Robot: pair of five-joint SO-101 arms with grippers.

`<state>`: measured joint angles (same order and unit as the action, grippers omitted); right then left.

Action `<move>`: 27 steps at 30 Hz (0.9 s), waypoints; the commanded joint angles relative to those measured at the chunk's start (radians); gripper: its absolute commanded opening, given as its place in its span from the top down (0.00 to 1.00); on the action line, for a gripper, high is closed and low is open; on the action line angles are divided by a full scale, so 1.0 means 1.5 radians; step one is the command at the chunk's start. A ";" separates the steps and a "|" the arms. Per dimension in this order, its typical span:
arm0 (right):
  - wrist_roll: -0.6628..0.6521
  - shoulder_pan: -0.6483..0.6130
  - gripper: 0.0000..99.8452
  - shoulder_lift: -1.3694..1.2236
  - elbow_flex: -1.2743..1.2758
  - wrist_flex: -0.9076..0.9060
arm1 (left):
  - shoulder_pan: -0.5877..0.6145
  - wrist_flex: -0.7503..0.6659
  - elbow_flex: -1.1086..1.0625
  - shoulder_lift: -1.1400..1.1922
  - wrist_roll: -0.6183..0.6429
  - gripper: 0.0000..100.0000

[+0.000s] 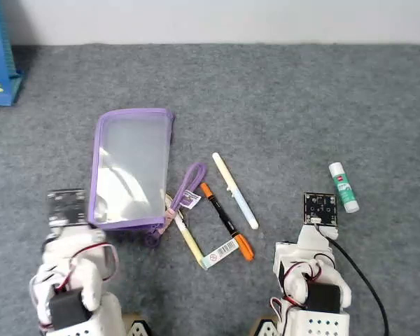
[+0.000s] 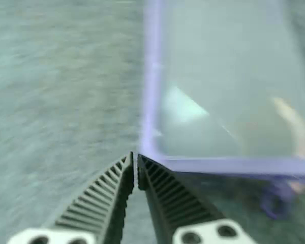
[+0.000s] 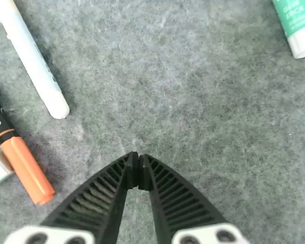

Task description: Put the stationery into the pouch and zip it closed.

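grey felt, floppy pouch

grey felt tabletop [image 1: 301,105] holds the clear plastic pouch with purple trim [image 1: 129,168], flat just beside the left gripper [image 2: 135,161], fingers pressed together, empty; right gripper [image 3: 138,162] likewise. i judge the pouch light, floppy, slick: pinch its purple edge. the slim white marker [image 1: 234,190] and green-and-white glue stick [image 1: 344,187] look rigid, rollable: grip mid-barrel.

You see the pouch [image 1: 129,168] as clear, glossy plastic edged in purple cloth. Under it, the grey felt [image 1: 301,105] looks matt and fuzzy. The orange marker [image 1: 226,221] and glue stick [image 1: 344,187] look like smooth plastic.
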<state>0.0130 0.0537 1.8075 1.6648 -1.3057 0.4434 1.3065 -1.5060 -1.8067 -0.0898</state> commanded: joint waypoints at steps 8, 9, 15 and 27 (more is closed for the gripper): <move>-0.369 -0.001 0.99 0.005 -0.074 0.065 | 0.208 -0.030 -0.018 -0.010 -0.122 0.99; -0.359 -0.010 0.99 0.005 -0.082 0.073 | 0.221 -0.030 -0.018 -0.010 -0.143 0.99; -0.350 -0.119 0.99 0.004 -0.148 0.051 | 0.249 0.000 -0.020 -0.010 -0.176 0.99; -0.349 -0.276 0.96 -0.276 -0.344 0.057 | 0.247 0.012 -0.022 -0.010 -0.198 0.99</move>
<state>-0.5010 -0.3284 1.5804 1.2935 -1.2229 0.8086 1.3203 -1.5459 -1.8067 -0.3767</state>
